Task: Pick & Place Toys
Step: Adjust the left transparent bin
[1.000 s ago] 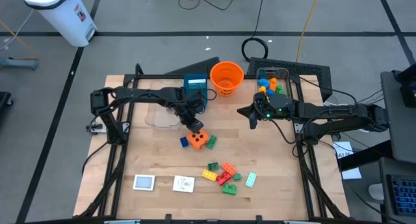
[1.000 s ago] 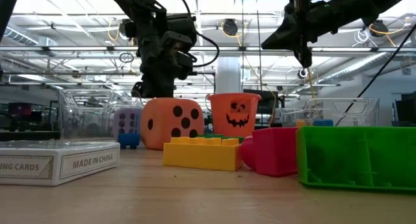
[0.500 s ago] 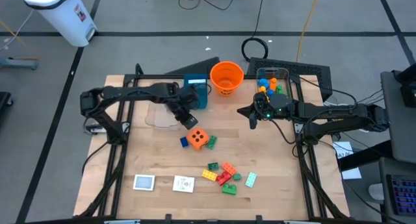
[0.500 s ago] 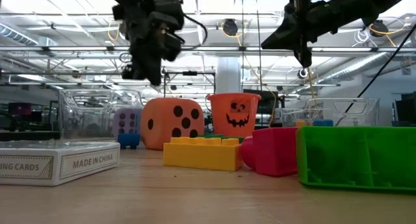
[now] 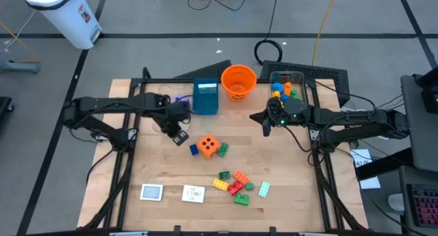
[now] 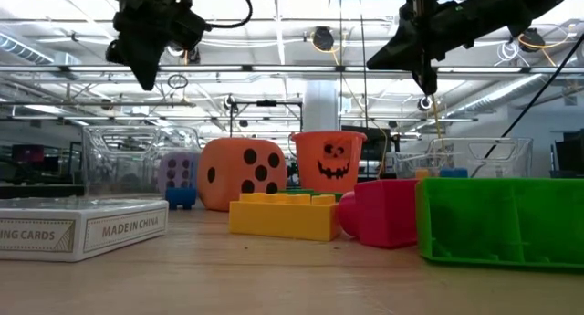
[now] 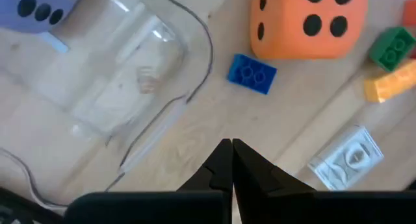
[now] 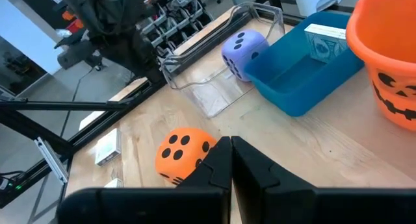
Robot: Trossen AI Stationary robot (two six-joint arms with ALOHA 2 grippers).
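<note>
We've got the left gripper (image 5: 179, 136) hanging above the table with its fingers pressed together and nothing in them, left of the orange die (image 5: 209, 146). The right gripper (image 5: 266, 129) is also pinched closed and empty, up in the air on the right side near the far bin (image 5: 286, 85), which holds a few bricks.

The orange die sits about mid-table with a small blue brick (image 5: 194, 150) touching or just beside its left side and a green brick (image 5: 223, 149) on its right. The purple die (image 8: 244, 47) is farther back, beside the teal box (image 5: 205, 96) and at the edge of a clear tray (image 7: 123, 87). The orange bucket (image 5: 238, 81) stands just right of the teal box.

Nearer to us there's a loose pile of bricks (image 5: 234, 185), red, yellow, orange and green all bunched together, with a pale green piece off its right side. Two flat white cards (image 5: 152, 192) lie side by side at the near left, the right one close to the pile.
</note>
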